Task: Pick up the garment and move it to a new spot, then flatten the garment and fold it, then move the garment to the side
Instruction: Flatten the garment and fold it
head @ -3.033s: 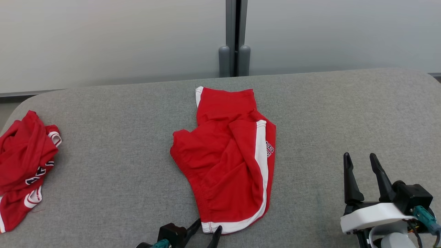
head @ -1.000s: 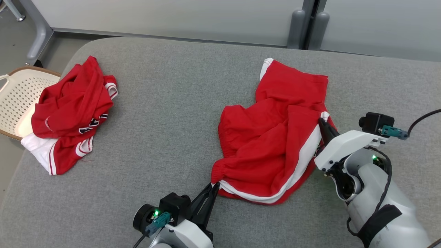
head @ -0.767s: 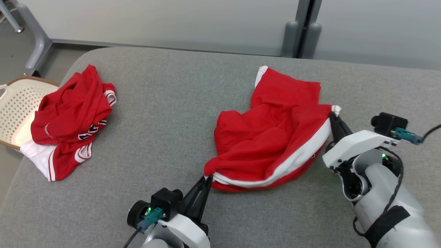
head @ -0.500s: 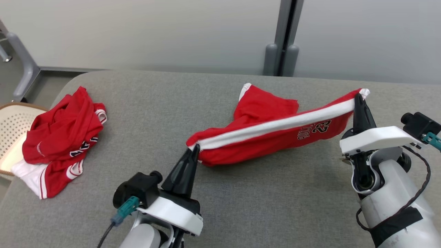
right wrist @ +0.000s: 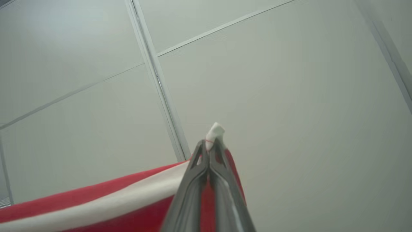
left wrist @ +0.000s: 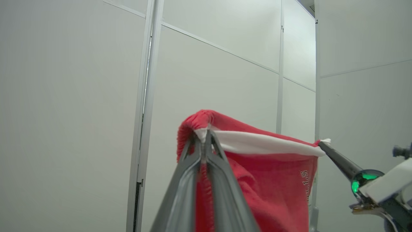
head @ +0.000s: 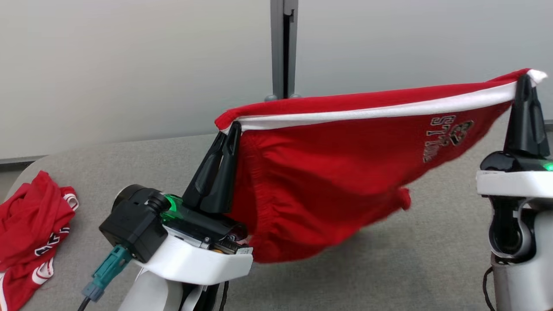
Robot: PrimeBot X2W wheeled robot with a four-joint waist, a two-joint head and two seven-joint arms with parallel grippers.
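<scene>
Red jersey shorts hang in mid-frame, clear of the grey felt table, stretched by their white-striped edge between the left gripper and right gripper, both clamped on corners. Pickup looks done; setting down, flattening, folding and moving aside are left. Limp cloth sags pouch-like.

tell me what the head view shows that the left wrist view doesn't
Head view: the grey table and a second red garment at its left end. Left wrist view: the wall panels rising high, and a close look along the left tool pinching a white-striped corner. Both: the red shorts stretched in the air between the left tool and the right tool.
</scene>
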